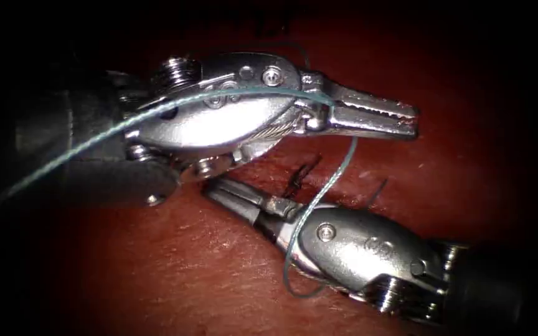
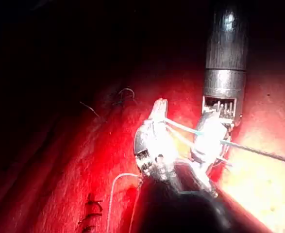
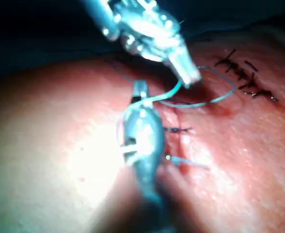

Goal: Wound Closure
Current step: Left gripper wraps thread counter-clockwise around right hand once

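My left tool lies across the tissue with its toothed jaws shut and pointing right. The teal thread runs from the lower left over its wrist to the heel of the jaws, where it looks gripped. From there it drops and loops around my right tool's wrist. My right tool points up-left, its shut jaws partly under the left wrist; I see nothing held in them. In the right wrist view the thread curves from the right tool to the left tool.
Dark finished stitches cross the cut between the two tools, with a cut thread end to their right. More stitches sit in a separate row, away from this cut. In the left wrist view the right tool's shaft stands close beside the left jaws.
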### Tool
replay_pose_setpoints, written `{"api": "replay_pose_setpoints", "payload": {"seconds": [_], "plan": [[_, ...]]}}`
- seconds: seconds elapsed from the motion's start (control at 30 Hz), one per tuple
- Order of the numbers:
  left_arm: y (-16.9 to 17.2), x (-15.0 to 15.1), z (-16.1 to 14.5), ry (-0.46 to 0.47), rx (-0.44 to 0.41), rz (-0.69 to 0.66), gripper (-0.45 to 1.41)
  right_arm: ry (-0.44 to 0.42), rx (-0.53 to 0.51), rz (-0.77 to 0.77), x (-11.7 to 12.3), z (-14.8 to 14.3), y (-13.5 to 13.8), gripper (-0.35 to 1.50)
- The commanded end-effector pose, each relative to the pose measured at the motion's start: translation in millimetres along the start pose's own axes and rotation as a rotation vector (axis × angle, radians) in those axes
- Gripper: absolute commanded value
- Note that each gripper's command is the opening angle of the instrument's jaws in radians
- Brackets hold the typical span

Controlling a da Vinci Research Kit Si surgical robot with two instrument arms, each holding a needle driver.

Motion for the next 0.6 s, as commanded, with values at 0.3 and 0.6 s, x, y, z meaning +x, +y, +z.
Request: {"api": "replay_pose_setpoints", "payload": {"seconds": [0.3,0.6], "plan": [[-2.5,-5.5,-1.4,-0.065,0.000,0.005,-0.45,0.072,0.025,0.003,0.2,-0.8,-1.5,-0.35],[-0.9,-9.7,-1.4,-0.086,0.000,-0.014,-0.45,0.181,-0.013,0.025,2.3,-2.8,-1.2,-0.35]]}}
